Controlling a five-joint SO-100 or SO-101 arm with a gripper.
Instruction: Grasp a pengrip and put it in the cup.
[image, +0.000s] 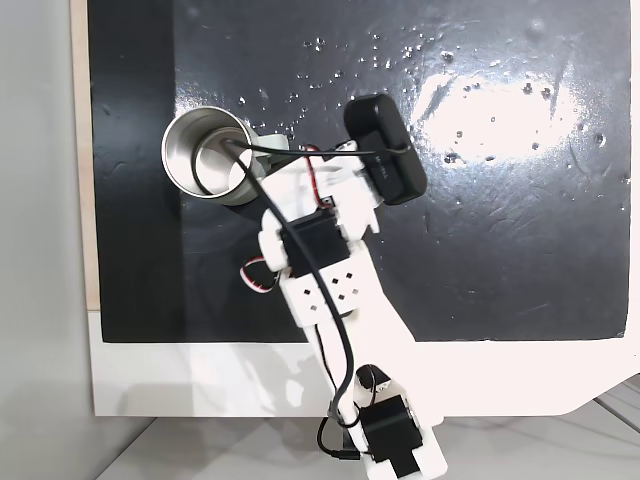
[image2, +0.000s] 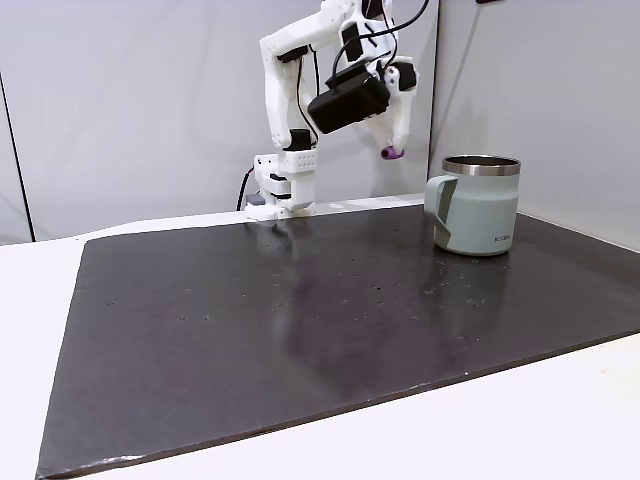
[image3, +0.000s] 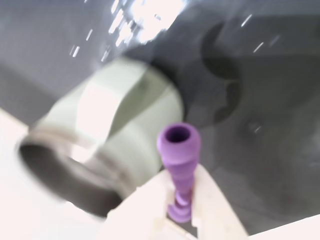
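We see a bare test bench or lab corner, black mat (image2: 300, 330) filling mid-frame on a white table (image2: 40, 300), plain grey wall panels (image2: 130, 100) across the top.

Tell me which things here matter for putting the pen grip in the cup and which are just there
Belong to the job:
- pengrip, purple, clamped in the gripper
- cup, grey-green with a steel inside, standing on the mat
- gripper, raised near the cup

Just there:
- black mat
- white table
- black camera on the arm
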